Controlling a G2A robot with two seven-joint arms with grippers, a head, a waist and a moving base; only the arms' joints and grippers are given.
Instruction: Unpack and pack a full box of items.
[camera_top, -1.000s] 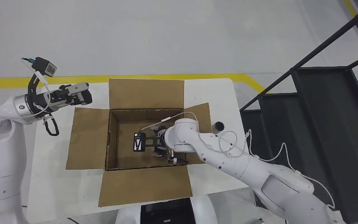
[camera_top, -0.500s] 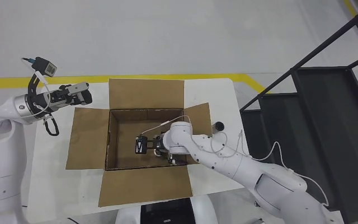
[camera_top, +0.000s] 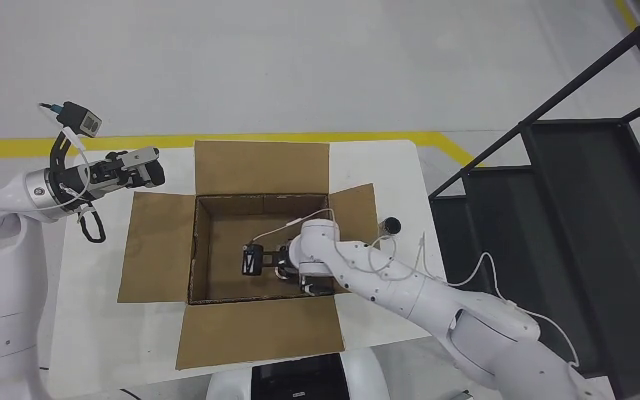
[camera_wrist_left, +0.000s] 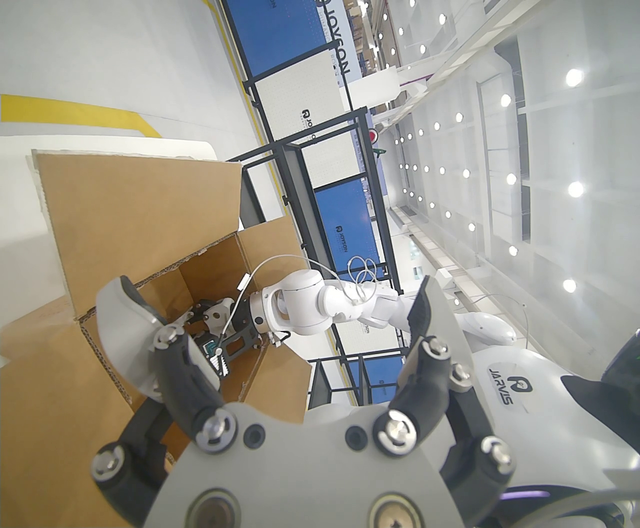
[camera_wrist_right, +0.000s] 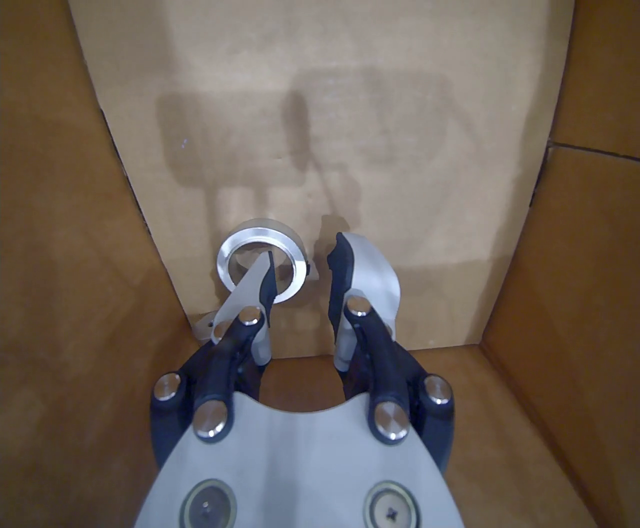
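Brown cardboard box (camera_top: 156, 246), open-topped: one.
Cardboard flaps folded outward on it: four.
Ring-shaped roll of clear tape (camera_wrist_right: 250, 239): one.
Small dark cylindrical object (camera_top: 390, 224), kind not determinable: one.
White table (camera_top: 90, 300): one.
Two-fingered grippers: two, namely left gripper (camera_wrist_left: 272, 295) and right gripper (camera_wrist_right: 303, 252).
Fingers per gripper: two.

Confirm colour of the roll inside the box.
Silvery-white roll against brown cardboard box; clearest in the right wrist view.

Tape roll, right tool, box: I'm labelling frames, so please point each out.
tape roll (camera_wrist_right: 260, 235), right wrist view, upper rim.
right tool (camera_wrist_right: 304, 249), right wrist view, between fingertips.
box (camera_top: 262, 167), top view, far flap.
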